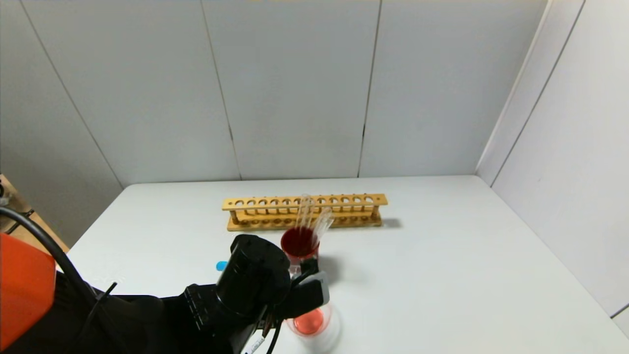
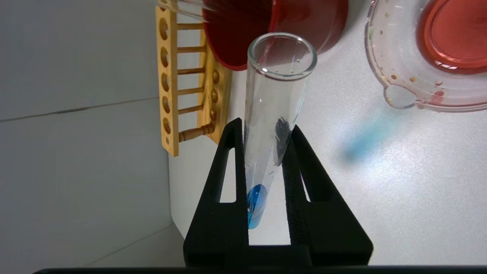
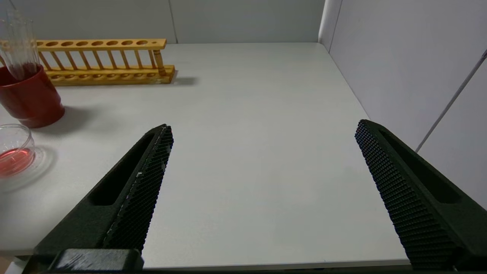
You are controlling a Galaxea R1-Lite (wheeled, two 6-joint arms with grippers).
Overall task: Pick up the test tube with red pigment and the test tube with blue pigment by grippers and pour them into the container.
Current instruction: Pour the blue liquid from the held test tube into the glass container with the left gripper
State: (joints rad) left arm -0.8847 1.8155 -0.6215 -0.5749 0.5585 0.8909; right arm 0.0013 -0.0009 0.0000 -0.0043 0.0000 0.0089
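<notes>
the left gripper (image 2: 262, 133) is closed on the blue tube (image 2: 272, 125), its two black fingers (image 2: 228, 179) pressing the glass from either side. the tube is clear, its open mouth points away from the wrist, and a little blue liquid sits in its rounded end, back between the fingers. in the head view this gripper (image 1: 307, 282) hangs low over the near middle of the white table (image 1: 442, 275), between the red cup (image 1: 300, 244) on its far side and the glass beaker (image 1: 314, 324) on its near side. only the blue tip (image 1: 222, 266) of the tube shows there, sticking out left of the wrist.

the beaker stands at the near edge of the table and holds a shallow layer of orange-red liquid. small drops cling to its rim near the spout (image 2: 395, 95). a faint blue smear of light lies on the table just beside the spout.

the red cup holds several clear tubes (image 1: 312, 216) leaning to the far side. whether one of them is the red-pigment tube cannot be told. the wooden rack (image 1: 304, 211) lies beyond the cup, its holes bare.

the right gripper (image 3: 262, 175) is open wide, fingers well apart, short of the table's near edge, in front of its right part, holding nothing.
</notes>
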